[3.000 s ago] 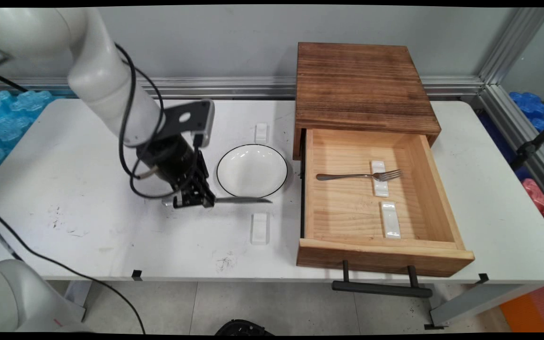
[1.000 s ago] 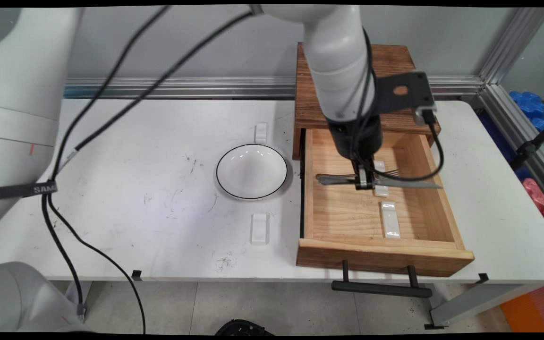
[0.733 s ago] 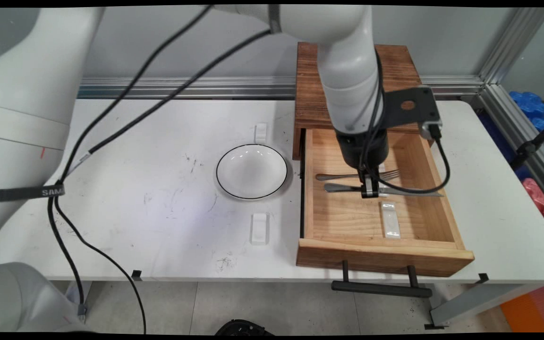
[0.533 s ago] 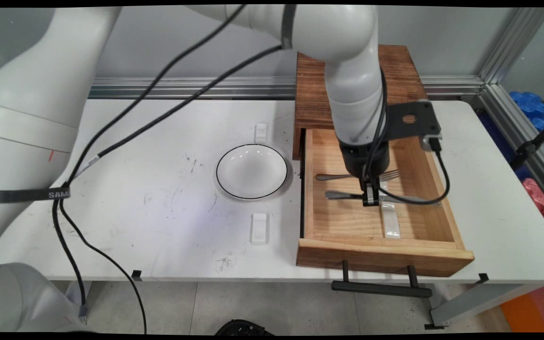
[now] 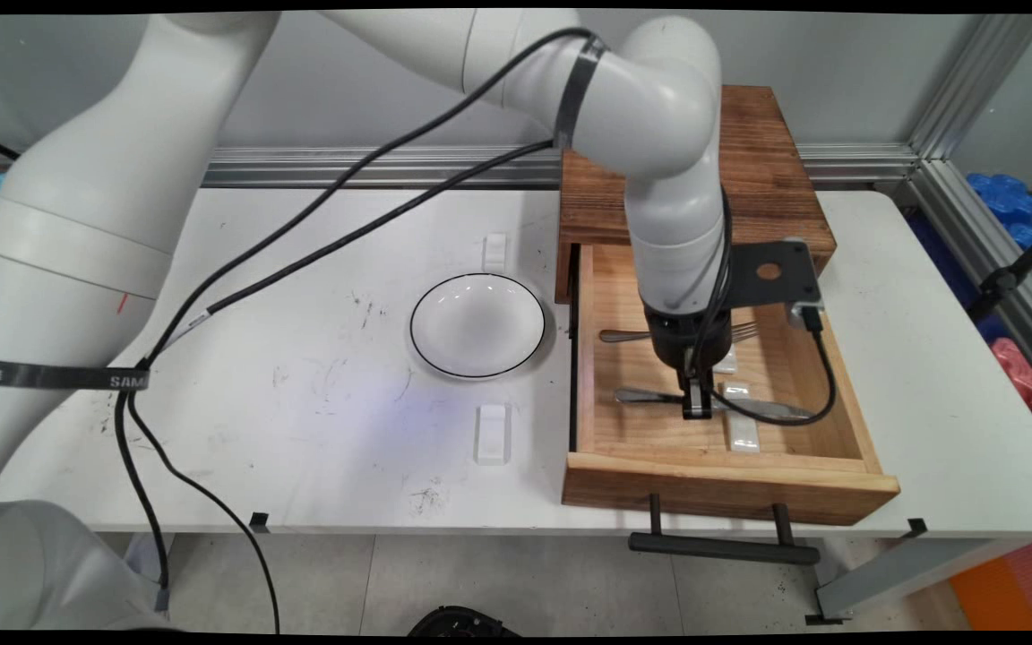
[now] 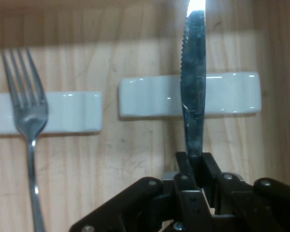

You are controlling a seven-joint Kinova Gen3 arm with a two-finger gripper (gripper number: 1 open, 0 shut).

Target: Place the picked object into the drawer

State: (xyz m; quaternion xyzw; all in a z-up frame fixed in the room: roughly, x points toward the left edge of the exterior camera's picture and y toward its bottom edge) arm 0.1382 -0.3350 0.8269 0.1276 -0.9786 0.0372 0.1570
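Gripper (image 6: 195, 166) clamping knife (image 6: 194, 92), blade tip cut off, over rest (image 6: 232, 94), fork (image 6: 26, 116) beside

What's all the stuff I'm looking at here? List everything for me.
knife: one, silver, held by the hand over the nearer white rest in the drawer
fork: one, silver, lying on the farther white rest in the drawer
white rests in drawer: two, white, in a row on the drawer floor
drawer: one, light wood, pulled open from the dark wooden box
bowl: one, white with black rim, on the table left of the drawer
rests on table: two, white, one behind and one before the bowl
table: one, white
hand: one, black, shut on the knife
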